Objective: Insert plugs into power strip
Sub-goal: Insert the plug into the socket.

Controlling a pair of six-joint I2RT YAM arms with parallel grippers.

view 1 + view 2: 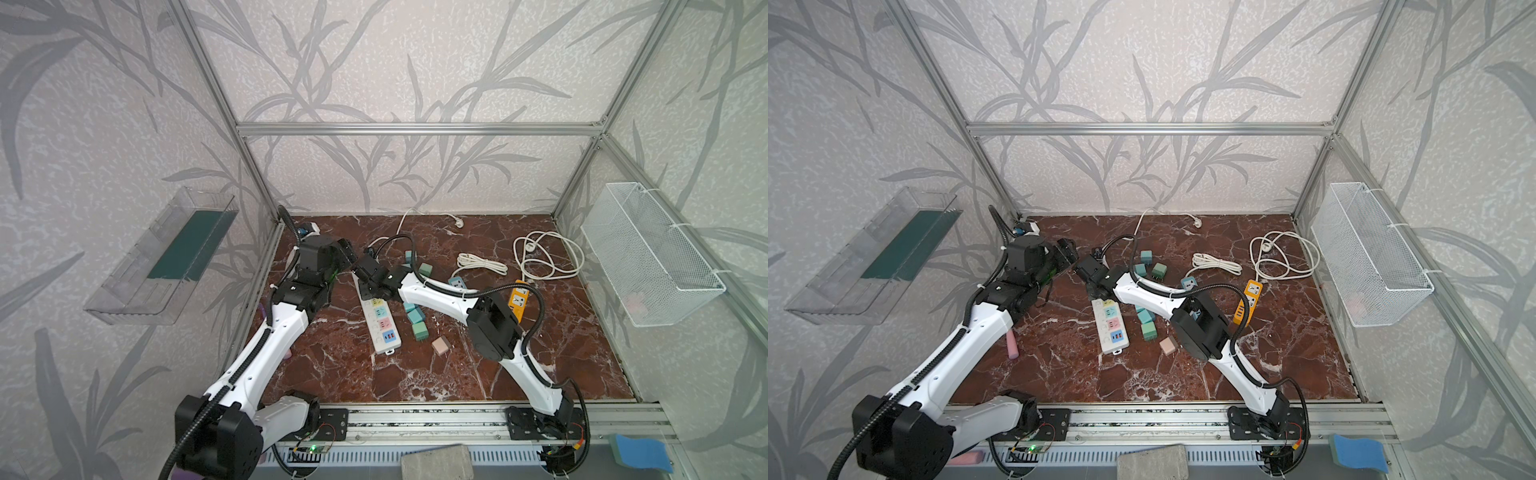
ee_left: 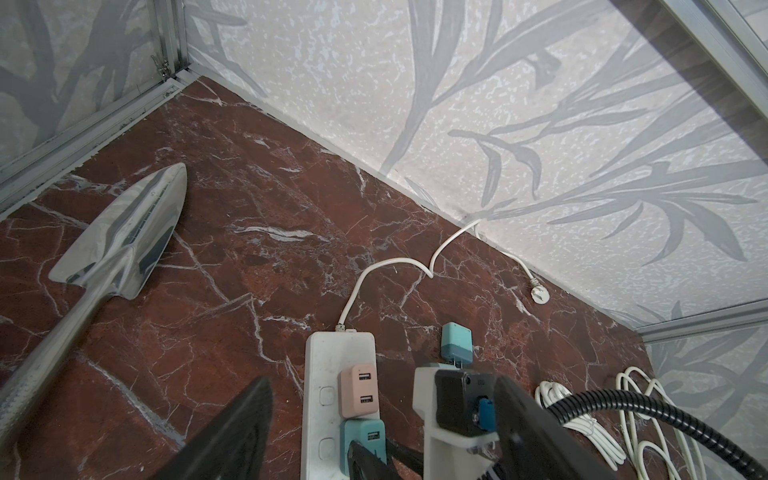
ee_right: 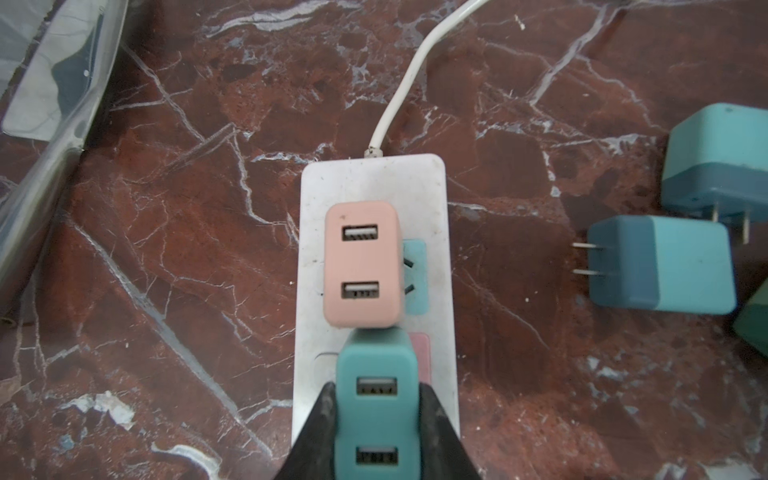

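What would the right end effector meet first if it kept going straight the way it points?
Probably the white plastic power strip, just under the teal cube-shaped plug that the right end effector grips; depth is unclear.

Below me, the red marble table (image 1: 457,374) carries a white strip (image 1: 382,328), loose plugs (image 1: 419,330), a yellow strip (image 1: 518,301), cords (image 1: 482,264) and a trowel (image 2: 124,232).

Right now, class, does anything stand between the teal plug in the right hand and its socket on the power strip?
Nothing visible does. The right hand holds the teal plug directly over the power strip. The pink plug sits in the neighbouring socket, close against it. Whether the teal one is seated cannot be seen.
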